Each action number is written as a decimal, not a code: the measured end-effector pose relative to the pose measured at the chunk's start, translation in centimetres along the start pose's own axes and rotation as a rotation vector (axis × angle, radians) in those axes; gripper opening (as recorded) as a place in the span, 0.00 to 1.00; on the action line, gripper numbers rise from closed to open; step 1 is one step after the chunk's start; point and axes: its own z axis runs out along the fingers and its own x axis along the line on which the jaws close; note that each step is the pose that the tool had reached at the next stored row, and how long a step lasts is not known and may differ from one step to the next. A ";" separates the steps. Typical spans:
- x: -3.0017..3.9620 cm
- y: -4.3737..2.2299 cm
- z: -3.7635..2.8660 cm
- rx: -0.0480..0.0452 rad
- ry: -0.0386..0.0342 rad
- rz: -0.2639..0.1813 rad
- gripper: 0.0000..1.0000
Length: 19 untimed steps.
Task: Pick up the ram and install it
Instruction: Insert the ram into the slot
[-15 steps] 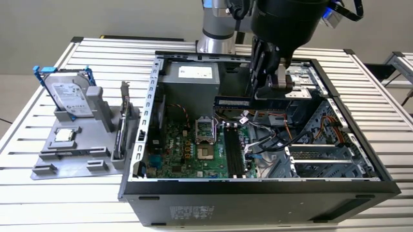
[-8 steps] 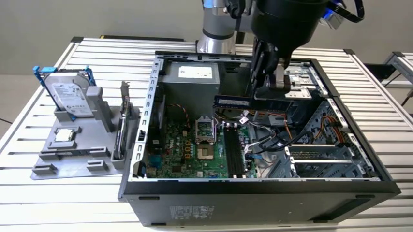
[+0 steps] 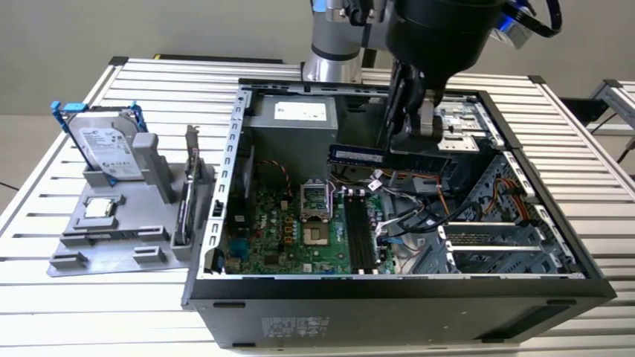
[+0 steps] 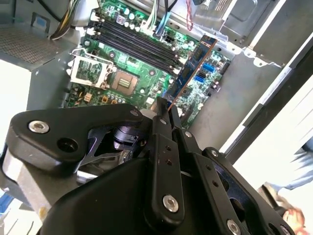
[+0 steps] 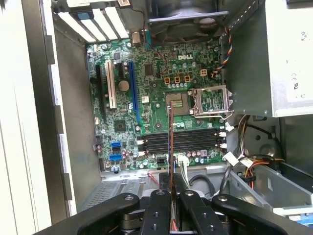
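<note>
The exterior view looked down from high up and well back, taking in the open computer case (image 3: pixel 397 312) and most of the desk (image 3: pixel 59 312). Both wrist views sat close behind the claw (image 5: pixel 171 188), facing past it down into the case, each from its own angle. All three views shared the motherboard (image 3: pixel 288 238) and the ram (image 3: pixel 358 154).

The arm (image 3: pixel 332 44) is showing a silver joint (image 3: pixel 326 68) and glossy black housing (image 3: pixel 436 30) — the gripper (image 4: pixel 166 108) is showing matte black links (image 4: pixel 73 132) dotted with silver screws (image 4: pixel 170 203).
</note>
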 end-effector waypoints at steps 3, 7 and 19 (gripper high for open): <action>0.00 0.00 0.00 -0.0004 0.0000 0.017 0.00; 0.00 0.00 0.00 -0.0008 0.0001 0.035 0.00; 0.00 0.00 0.00 -0.0015 0.0012 0.074 0.00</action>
